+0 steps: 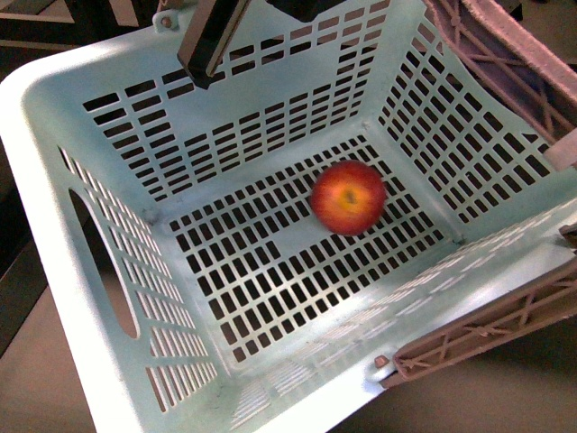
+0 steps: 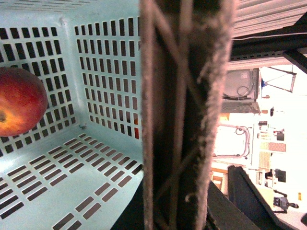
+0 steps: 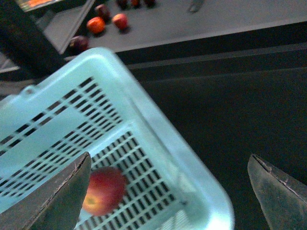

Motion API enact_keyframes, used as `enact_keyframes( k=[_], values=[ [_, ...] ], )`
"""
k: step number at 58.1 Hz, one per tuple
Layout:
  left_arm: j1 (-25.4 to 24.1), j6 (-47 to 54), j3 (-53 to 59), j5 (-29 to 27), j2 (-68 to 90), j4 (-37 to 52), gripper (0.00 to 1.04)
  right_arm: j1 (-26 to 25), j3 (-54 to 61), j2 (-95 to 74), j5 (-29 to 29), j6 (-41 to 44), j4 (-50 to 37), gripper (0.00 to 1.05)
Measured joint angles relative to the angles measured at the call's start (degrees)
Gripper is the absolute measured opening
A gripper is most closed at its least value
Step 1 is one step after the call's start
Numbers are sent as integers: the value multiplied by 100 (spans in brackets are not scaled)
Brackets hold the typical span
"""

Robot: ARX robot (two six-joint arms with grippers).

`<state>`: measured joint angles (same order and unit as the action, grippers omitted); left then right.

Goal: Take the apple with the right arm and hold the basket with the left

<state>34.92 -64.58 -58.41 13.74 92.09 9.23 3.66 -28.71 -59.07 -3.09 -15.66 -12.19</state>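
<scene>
Right gripper (image 3: 169, 158) hangs with jaws spread wide. Left gripper (image 2: 187, 191) is closed on the handle (image 2: 160, 96), which runs between its jaws.

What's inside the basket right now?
One apple lies on the slotted floor of the basket, toward its far right side. Nothing else shows inside; only the patch under the apple is hidden.

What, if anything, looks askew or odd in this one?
The basket looks tilted rather than level in the front view, and the apple on its slotted floor is blurred, so it may be rolling. The right gripper is open and empty over the basket's rim. Nothing looks spilled or damaged.
</scene>
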Motion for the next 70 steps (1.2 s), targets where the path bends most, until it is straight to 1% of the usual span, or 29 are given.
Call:
enact_keyframes(
  k=[5, 8, 11, 13, 14, 15, 17, 19, 21, 22, 23, 25, 26, 30, 34, 35, 38, 40, 59, 62, 70],
  values=[
    [0, 13, 0, -4, 0, 0, 7, -448, 170, 444, -695, 2, 507, 96],
    [-4, 7, 0, 13, 0, 0, 7, -619, 315, 664, -894, 2, 730, 96],
    [-4, 0, 0, 20, 0, 0, 7, -748, 501, 894, -968, 2, 925, 96],
    [-4, 0, 0, 20, 0, 0, 7, -839, 667, 955, -800, 96, 686, 94],
    [-4, 0, 0, 20, 0, 0, 7, -957, 973, 1032, -114, 354, -81, 88],
    [-4, -2, 0, 22, 0, 0, 7, -984, 1152, 1062, 173, 557, -533, 85],
    [15, 0, -2, 44, 0, 0, 7, -990, 1469, 1134, 643, 857, -1305, 78],
    [22, -2, -7, 81, 2, 0, 7, -955, 1725, 1263, 850, 1097, -1923, 69],
    [20, -11, -7, 94, 7, 0, 7, -929, 1816, 1381, 863, 1235, -2103, 63],
    [20, -24, -7, 92, 7, 0, 7, -929, 1834, 1416, 857, 1248, -2120, 61],
    [20, -33, -7, 94, 7, 0, 7, -911, 1878, 1504, 839, 1309, -2138, 57],
    [17, -48, -7, 85, 7, 0, 7, -896, 1937, 1602, 804, 1359, -2140, 51],
    [17, -46, -7, 81, 7, 0, 7, -892, 1947, 1620, 804, 1366, -2140, 51],
    [4, -22, -7, 33, 7, 0, 7, -675, 2072, 1792, 455, 1414, -2072, 40],
    [-11, 11, -7, -15, 7, 0, 7, -437, 2225, 2013, 376, 1469, -1967, 26],
    [-9, -2, -7, -9, 7, 0, 7, -404, 2275, 2107, 361, 1495, -1917, 20],
    [-4, -9, -7, 55, 7, 0, 7, -402, 2369, 2310, 306, 1512, -1805, 7],
    [4, -11, -7, 76, 7, 0, 7, -398, 2411, 2428, 308, 1541, -1738, 2],
    [7, 4, -7, 22, 7, 0, 7, -387, 2658, 3279, 310, 1539, -1145, 2],
    [7, -2, -7, 26, 7, 0, 7, -387, 2769, 3344, 310, 1539, -1274, 2],
    [7, -2, -7, 46, 7, 0, 7, -385, 2769, 3639, 304, 1543, -1038, 2]
  ],
)
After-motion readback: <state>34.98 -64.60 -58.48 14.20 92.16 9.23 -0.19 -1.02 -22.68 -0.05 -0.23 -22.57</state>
